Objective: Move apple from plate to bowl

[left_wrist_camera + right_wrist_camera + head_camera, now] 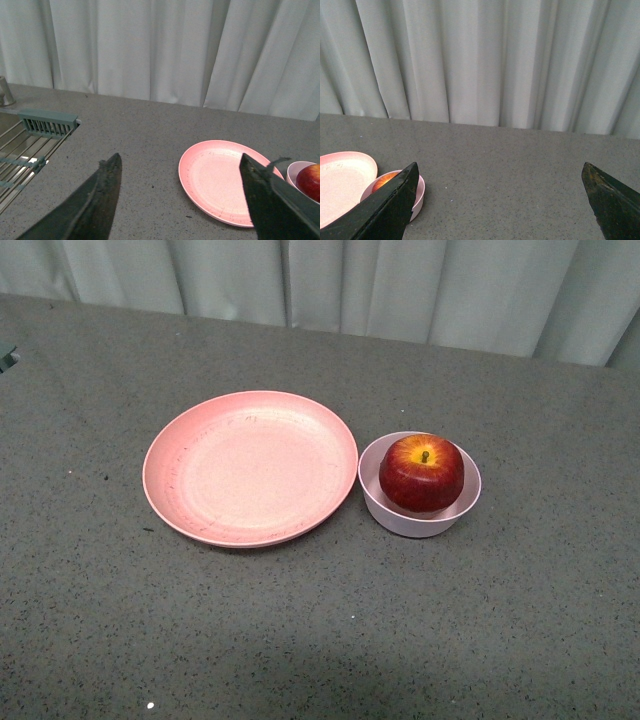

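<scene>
Left gripper spread wide, holding nothing, hanging above the grey speckled bench left of the small deep pale-pink bowl. Wide shallow salmon-pink plate sits bare, just left of the bowl, rims nearly touching. Glossy dark-red apple sits inside the bowl, stem up. Right gripper also spread, nothing held, right of the bowl.

No text, labels, brands or nos. readable anywhere: none on the wide salmon-pink plate, the small pale-pink bowl, the speckled grey countertop, or the far pale curtain.
</scene>
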Controlling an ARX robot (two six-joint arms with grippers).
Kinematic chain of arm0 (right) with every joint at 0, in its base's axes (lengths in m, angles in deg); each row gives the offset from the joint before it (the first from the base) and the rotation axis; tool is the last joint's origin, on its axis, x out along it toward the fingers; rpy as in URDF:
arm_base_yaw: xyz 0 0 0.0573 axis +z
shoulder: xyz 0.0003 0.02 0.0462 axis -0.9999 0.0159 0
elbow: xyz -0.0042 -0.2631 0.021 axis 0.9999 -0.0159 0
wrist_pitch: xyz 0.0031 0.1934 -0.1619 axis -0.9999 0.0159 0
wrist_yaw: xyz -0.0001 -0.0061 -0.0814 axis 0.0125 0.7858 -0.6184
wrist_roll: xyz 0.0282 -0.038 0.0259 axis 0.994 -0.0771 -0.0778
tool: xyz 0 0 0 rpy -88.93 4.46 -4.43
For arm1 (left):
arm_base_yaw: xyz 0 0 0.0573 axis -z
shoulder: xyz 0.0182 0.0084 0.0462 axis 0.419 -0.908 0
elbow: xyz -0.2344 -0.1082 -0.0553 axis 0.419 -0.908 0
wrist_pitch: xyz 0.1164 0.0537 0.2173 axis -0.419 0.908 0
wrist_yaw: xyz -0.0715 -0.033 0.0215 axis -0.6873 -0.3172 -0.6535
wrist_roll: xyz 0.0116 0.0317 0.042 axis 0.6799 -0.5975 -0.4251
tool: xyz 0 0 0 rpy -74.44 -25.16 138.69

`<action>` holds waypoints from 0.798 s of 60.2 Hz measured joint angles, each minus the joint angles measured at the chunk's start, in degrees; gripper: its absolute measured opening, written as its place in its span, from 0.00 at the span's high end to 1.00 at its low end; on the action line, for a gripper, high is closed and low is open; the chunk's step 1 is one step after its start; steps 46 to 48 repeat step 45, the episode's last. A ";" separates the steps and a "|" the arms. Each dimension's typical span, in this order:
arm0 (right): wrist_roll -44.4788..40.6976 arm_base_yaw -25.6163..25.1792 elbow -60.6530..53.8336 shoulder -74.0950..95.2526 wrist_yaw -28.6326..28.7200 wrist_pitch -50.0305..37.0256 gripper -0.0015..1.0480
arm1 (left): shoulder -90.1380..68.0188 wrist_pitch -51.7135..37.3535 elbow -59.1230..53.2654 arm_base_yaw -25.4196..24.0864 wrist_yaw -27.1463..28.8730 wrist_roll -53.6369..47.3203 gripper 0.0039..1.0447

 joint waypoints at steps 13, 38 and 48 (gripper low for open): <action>0.00 0.00 0.00 0.00 0.00 0.00 0.09 | 0.00 0.00 0.00 0.00 0.00 -0.02 0.06; 0.00 0.00 0.00 0.00 0.00 0.00 0.09 | 0.00 0.00 0.00 0.00 0.00 -0.02 0.06; 0.00 0.00 0.00 0.00 0.00 0.00 0.09 | 0.00 0.00 0.00 0.00 0.02 -0.02 0.06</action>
